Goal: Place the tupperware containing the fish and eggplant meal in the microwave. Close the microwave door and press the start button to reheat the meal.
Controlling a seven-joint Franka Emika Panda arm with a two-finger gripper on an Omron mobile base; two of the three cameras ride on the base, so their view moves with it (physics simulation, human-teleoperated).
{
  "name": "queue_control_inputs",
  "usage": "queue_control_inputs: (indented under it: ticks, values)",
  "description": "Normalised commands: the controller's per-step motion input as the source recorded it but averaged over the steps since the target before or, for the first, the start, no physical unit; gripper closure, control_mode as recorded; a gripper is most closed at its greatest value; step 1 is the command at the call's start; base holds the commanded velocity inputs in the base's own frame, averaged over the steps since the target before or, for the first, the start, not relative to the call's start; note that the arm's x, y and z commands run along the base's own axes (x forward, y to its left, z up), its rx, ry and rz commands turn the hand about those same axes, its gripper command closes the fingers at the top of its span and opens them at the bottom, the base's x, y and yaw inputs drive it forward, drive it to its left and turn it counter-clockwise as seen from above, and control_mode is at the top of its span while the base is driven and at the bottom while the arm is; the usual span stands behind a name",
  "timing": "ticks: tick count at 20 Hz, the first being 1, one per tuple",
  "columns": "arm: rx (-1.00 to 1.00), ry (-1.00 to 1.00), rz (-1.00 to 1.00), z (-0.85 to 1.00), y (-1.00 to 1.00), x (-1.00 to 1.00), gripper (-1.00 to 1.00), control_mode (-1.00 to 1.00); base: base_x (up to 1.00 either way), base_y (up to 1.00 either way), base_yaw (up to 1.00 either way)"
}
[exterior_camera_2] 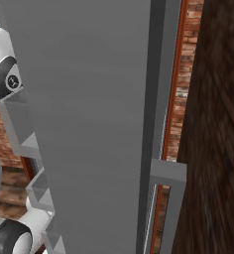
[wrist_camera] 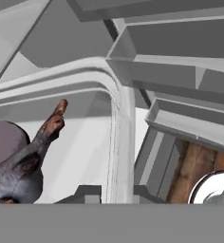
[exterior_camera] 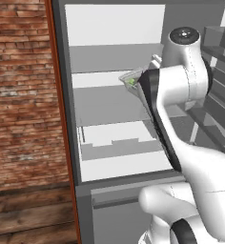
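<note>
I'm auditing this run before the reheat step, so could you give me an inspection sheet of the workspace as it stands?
Surface: white shelves inside an open fridge.
Job's things: the tupperware is at the upper shelf's right end; whether it rests there I cannot tell. It holds a dark grey fish and a green bit.
Clutter: nothing seen.
Grippers: the gripper is shut on the tupperware, one of the fingers on each side of its rim.
Cables: nothing seen.
Surroundings: brick wall, wooden floor, grey door bins, and a plain grey panel close to the right base camera.
</note>
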Motion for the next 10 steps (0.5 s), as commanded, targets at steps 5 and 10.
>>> queue_control_inputs:
  ticks: [5, 10]
  values:
    - [0.0, 0.0, -0.02, -0.06, -0.02, -0.55, 1.0, -1.0, 0.0, 0.0, 0.0]
    - [0.0, 0.0, 0.0, -0.01, -0.02, -0.05, 1.0, -1.0, 0.0, 0.0, 0.0]
